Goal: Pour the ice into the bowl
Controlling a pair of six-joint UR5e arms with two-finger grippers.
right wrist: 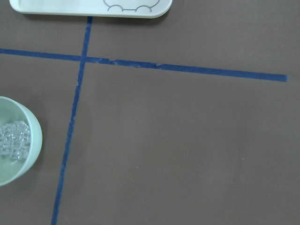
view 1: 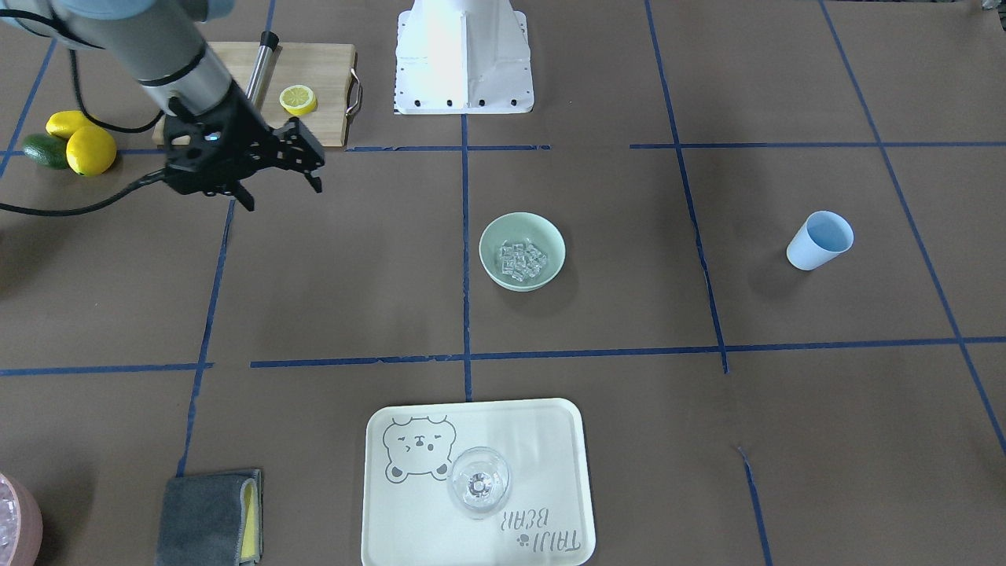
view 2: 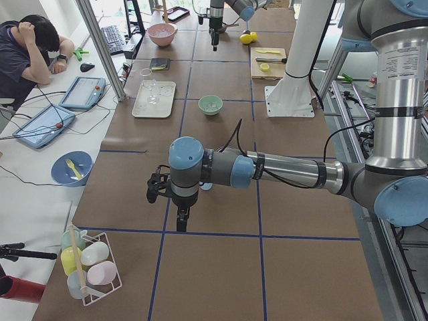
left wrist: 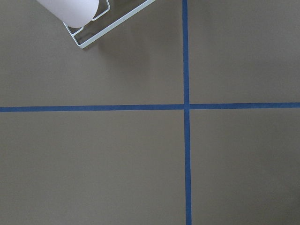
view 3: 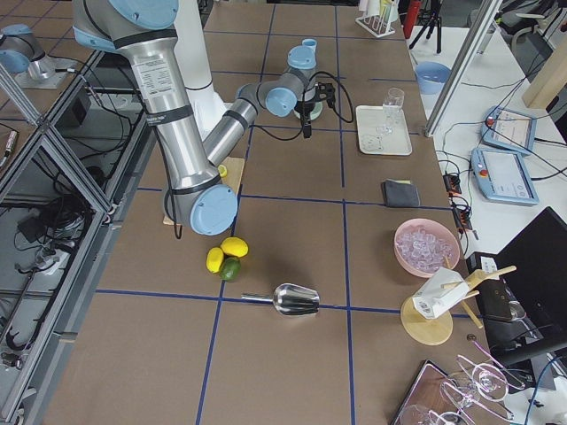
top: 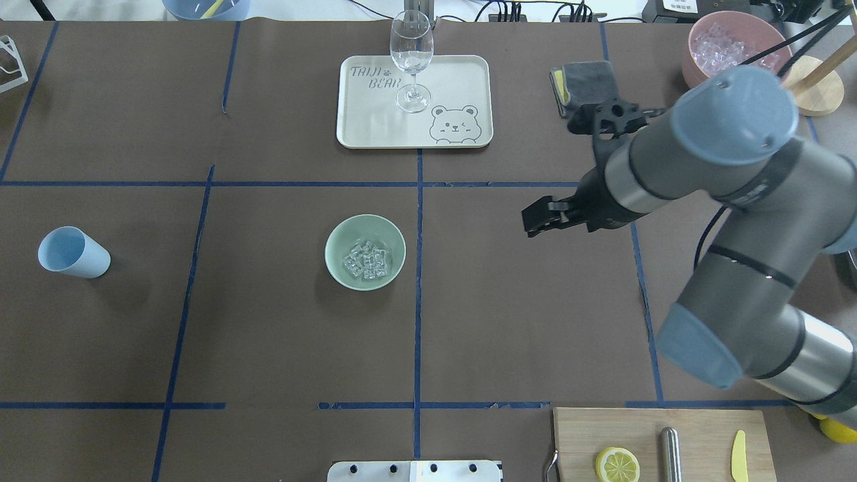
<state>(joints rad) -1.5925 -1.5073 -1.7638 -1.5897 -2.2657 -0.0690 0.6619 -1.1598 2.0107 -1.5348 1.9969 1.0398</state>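
A round mint-green bowl (top: 365, 252) sits upright near the middle of the brown table (top: 268, 335), just left of the centre blue tape line on the robot's side of things. The ice (top: 366, 260), small clear cubes, lies heaped in the bottom of the bowl. Bare table surrounds the bowl on every side. Across the table from the robot, a cream tray (top: 462, 80) reads "TAIJI BEAR" beside a drawn bear face, and a clear stemmed glass (top: 411, 57) stands on it. Well to the robot's left, a light blue cup (top: 70, 252) stands upright. The right gripper (view 1: 284, 195) hangs above the table well to the bowl's right, fingers spread apart and holding nothing. The left gripper (view 2: 181, 224) points down over bare table near the far left end. How wide it stands cannot be told.
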